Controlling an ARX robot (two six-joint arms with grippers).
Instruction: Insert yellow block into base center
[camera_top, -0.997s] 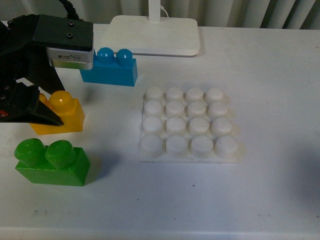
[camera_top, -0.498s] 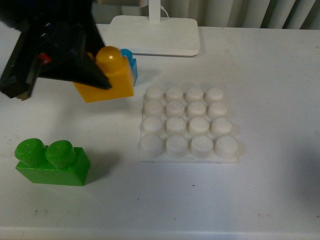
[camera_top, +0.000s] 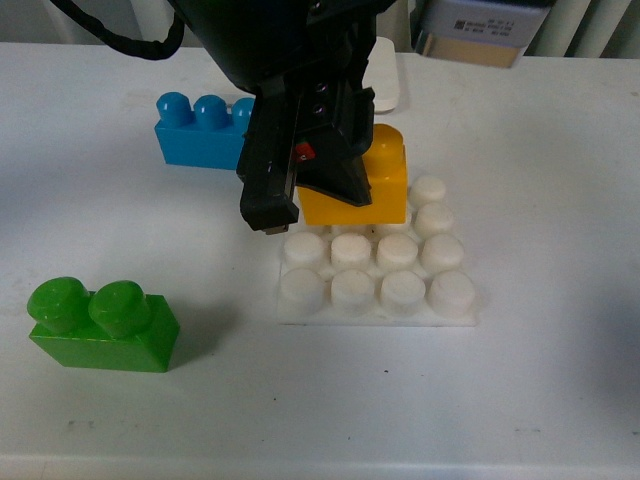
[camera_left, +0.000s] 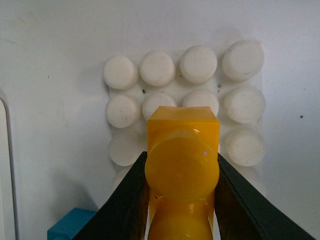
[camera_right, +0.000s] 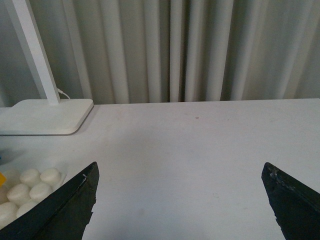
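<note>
1. Orange-yellow glossy plastic block (camera_top: 378, 185), front view: it's pinched in the black left gripper (camera_top: 310, 200) and sits over the back rows of the flat white studded plastic base (camera_top: 430, 290). Can't tell if it's actually touching the studs. A blue three-stud plastic brick (camera_top: 200, 130) sits behind and to the left. A green two-stud plastic brick (camera_top: 100, 325) is well off at the front left of the white table (camera_top: 560, 380).
2. Left wrist view: both black fingers (camera_left: 132, 200) are clamped on the block's sides, and its round stud faces the camera. It's roughly over the base's middle columns.
3. Right wrist view: the right gripper (camera_right: 180, 205) is spread wide, gripping nothing, above the table. One corner of the base and the smooth white lamp stand (camera_right: 45, 117) are off to one side.
</note>
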